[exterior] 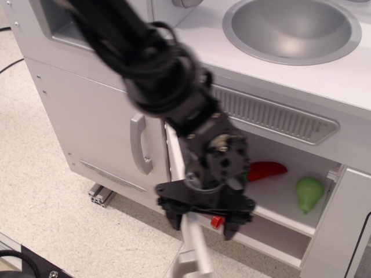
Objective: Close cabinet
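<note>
A speckled beige floor runs beneath the white toy kitchen, where the cabinet sits directly below the sink. Its door stands partly open, edge-on, directly under the gripper. The gripper's fingers straddle the door's top edge; whether they actually clamp it cannot be determined.

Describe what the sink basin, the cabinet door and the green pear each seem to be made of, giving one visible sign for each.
Sink basin: probably metal or silvered plastic; smooth grey bowl with a soft sheen.
Cabinet door: seemingly white-painted wood or board; flat, matte, with a thick square edge.
Green pear: likely moulded plastic; even colour and a glossy highlight.
</note>
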Tool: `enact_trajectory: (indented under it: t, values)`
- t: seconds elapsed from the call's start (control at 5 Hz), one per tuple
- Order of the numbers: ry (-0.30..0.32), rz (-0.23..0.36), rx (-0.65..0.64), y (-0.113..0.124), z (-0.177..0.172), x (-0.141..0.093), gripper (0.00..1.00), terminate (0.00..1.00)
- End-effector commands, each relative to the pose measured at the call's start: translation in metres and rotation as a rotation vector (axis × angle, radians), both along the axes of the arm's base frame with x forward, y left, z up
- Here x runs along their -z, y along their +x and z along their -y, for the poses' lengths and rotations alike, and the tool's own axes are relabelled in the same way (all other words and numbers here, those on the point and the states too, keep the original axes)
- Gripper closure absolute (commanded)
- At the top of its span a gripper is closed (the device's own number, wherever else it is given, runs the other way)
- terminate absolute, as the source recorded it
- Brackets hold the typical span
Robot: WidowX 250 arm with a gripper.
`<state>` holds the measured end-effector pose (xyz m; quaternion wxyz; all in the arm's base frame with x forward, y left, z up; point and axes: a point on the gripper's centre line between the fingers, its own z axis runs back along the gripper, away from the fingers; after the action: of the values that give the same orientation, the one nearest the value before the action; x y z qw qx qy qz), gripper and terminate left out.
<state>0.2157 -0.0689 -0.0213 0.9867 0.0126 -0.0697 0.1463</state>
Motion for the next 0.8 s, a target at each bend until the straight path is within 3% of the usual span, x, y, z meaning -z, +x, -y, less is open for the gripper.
enact_trajectory:
  t: [0.0, 0.2, 0.4, 0.6]
  values:
    - [-0.098, 0.059, -0.055, 0.042, 0.036, -0.044, 0.0, 0.0]
    - [-0.133, 0.079, -0.03, 0.033, 0.029, -0.061, 0.0, 0.0]
    - [-0.133, 0.055, 0.028, 0.007, 0.013, -0.063, 0.0, 0.0]
    - [-0.11, 0.035, 0.072, -0.016, -0.012, -0.047, 0.0, 0.0]
